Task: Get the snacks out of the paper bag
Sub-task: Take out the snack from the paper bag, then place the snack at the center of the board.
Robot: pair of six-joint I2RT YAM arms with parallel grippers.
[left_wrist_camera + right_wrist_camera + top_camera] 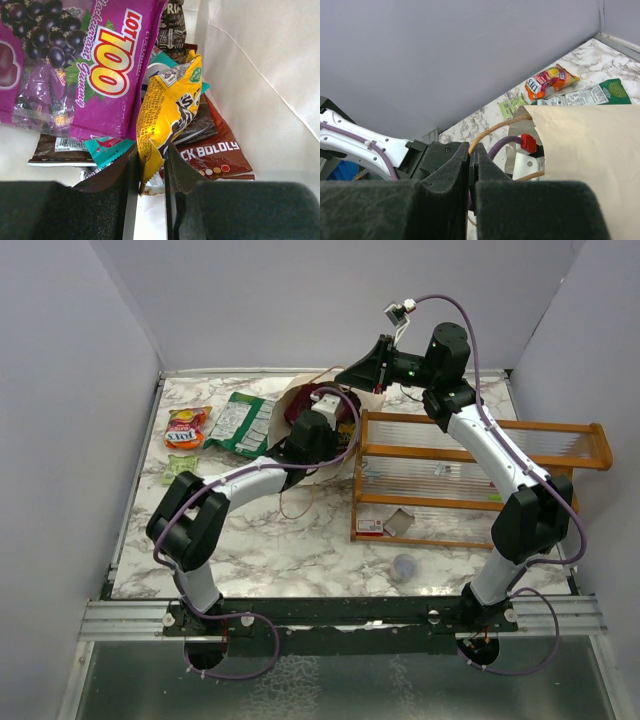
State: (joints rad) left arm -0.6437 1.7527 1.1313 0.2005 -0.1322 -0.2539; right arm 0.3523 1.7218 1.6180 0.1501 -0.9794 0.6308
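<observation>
The beige paper bag (pixel 372 397) lies at the back centre with its mouth held open. My right gripper (pixel 358 370) is shut on the bag's string handle (pixel 492 131), with the bag wall (pixel 590 150) beside it. My left gripper (pixel 318 428) reaches inside the bag (pixel 260 65). Its jaws (pixel 151 155) close on the lower corner of a yellow snack packet (pixel 165 110). Around it lie a purple-magenta packet (pixel 85 65), a teal one (pixel 107 148) and a dark brown one (pixel 220 155). A red-orange-yellow packet (pixel 187 427) and a green packet (pixel 240 423) lie on the table left of the bag.
An orange wooden rack (pixel 480 475) with clear ribbed panels stands right of the bag. A red-and-white card (pixel 370 526) lies at its front and a grey round cap (pixel 404 566) nearer the front edge. A small pale green packet (pixel 182 465) lies at the left.
</observation>
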